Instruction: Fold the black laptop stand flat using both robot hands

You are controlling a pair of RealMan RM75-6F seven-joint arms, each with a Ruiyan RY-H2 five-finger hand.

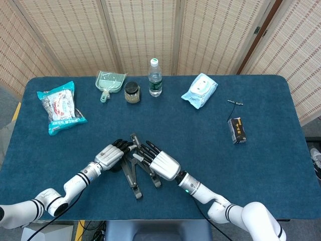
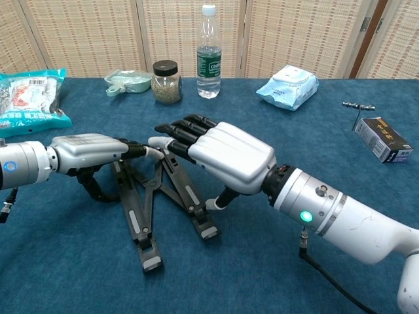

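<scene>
The black laptop stand point(image 1: 133, 170) point(image 2: 145, 210) lies on the blue table near the front, its two rails drawn into a narrow X. My left hand point(image 1: 111, 154) point(image 2: 88, 148) lies against its left rail, fingers stretched over the rail's upper end and thumb hooked at the outer side. From the other side my right hand point(image 1: 161, 164) point(image 2: 226, 156) leans on the right rail, fingers extended over the top and thumb touching the rail's outer edge. The fingertips of both hands nearly meet above the stand. Neither hand wraps around a rail. The upper ends of the rails are hidden under the fingers.
Along the back stand a snack bag point(image 1: 60, 106), a green dustpan point(image 1: 109, 83), a small jar point(image 1: 132, 93), a water bottle point(image 1: 155, 78) and a wipes pack point(image 1: 200, 90). A black box point(image 1: 237, 130) and a small metal tool point(image 1: 234, 102) lie at the right.
</scene>
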